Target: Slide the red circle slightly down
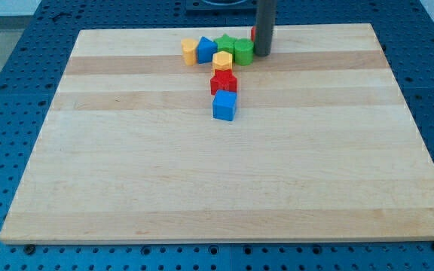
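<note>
Tip (263, 53) sits at the board's top edge, just right of the green block (242, 52); it is a bare dark rod end, nothing to open or close, holding nothing. Red circle (253, 33) shows only as a thin red sliver behind the rod's left side, toward the view's top of the tip, so most of it is hidden. Judgement: tip lies below the target; it must get above before pushing down. Cluster nearby: yellow block (190, 50), blue block (206, 49), green star (225, 42), yellow hexagon (222, 62), red star (223, 81), blue cube (224, 106). All look like smooth painted wood; wooden board (202, 188) is pale, striped grain, matte.
</note>
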Robot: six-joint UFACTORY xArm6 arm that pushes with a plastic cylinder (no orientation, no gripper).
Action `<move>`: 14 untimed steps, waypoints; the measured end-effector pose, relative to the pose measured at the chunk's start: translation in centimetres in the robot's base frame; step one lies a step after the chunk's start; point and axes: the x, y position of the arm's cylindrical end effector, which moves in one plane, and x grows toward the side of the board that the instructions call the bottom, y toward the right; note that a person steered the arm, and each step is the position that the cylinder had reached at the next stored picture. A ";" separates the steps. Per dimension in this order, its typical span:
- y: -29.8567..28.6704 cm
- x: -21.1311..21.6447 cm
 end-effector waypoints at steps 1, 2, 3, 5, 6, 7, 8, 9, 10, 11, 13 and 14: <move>-0.5 0.0; -0.4 0.0; 6.6 1.0; 8.1 -4.7; 7.6 -5.7; 7.1 -6.0; 4.7 -6.7; 4.7 -6.7; 4.7 -4.8; 4.7 -4.7; 4.4 -7.8; 4.3 -7.7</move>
